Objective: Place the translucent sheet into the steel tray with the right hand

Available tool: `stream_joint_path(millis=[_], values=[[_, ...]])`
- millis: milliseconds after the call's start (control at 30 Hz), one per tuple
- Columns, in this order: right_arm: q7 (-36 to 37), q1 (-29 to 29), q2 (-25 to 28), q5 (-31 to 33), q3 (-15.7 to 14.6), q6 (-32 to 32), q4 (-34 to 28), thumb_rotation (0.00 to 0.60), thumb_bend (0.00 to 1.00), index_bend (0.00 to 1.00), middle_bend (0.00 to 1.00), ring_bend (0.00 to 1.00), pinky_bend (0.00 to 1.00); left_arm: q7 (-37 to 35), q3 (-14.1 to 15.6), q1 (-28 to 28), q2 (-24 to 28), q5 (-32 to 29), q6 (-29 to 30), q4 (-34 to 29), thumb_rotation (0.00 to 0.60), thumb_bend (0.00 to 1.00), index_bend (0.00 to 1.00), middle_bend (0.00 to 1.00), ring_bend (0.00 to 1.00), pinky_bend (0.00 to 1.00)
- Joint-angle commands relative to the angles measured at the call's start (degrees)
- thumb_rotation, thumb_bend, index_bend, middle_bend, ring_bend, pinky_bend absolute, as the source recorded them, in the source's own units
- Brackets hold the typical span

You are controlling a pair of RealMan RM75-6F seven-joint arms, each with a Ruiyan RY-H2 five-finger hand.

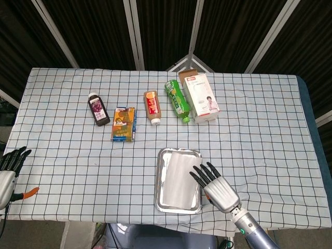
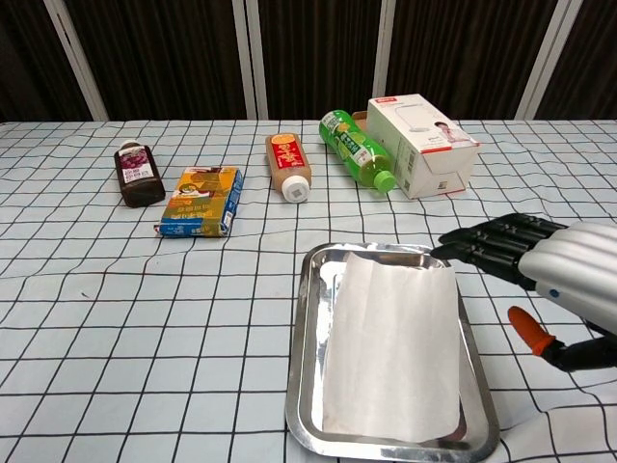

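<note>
The translucent sheet [image 1: 178,177] [image 2: 392,345] lies flat inside the steel tray [image 1: 162,181] [image 2: 308,362] near the table's front edge. My right hand [image 1: 218,189] [image 2: 549,270] hovers just right of the tray, fingers stretched out and apart, holding nothing and clear of the sheet. My left hand [image 1: 9,168] shows only at the far left edge of the head view, off the table, fingers spread and empty.
Along the back stand a dark bottle [image 1: 98,109], a snack packet [image 1: 123,124], an orange-labelled bottle [image 1: 152,107], a green bottle [image 1: 177,99] and a white box [image 1: 200,96]. A checked cloth [image 1: 249,140] covers the table.
</note>
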Motion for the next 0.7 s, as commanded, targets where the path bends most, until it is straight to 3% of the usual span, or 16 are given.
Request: stream_joint_path(millis=[33, 367, 700], values=[[-3.73, 1.98, -0.36, 2.52, 0.87, -4.26, -1.38, 0.6, 0.96, 0.05, 0.05, 0.0, 0.0, -0.09, -0.04, 0.01, 0.02, -0.16, -0.06, 0.0, 0.6, 0.0, 0.0, 0.0, 0.0, 0.0], [-14.97, 4.87, -2.92, 13.85, 2.47, -10.73, -4.15, 0.6, 1.0, 0.08, 0.05, 0.0, 0.0, -0.83, -0.15, -0.1, 0.17, -0.4, -0.3, 0.24, 0.6, 0.0, 0.0, 0.0, 0.0, 0.0], [-19.46, 6.03, -3.93, 20.28, 0.91, -11.45, -4.4, 0.6, 1.0, 0.16, 0.07, 0.0, 0.0, -1.0, -0.19, -0.14, 0.07, -0.36, -0.24, 0.33, 0.6, 0.0, 0.0, 0.0, 0.0, 0.0]])
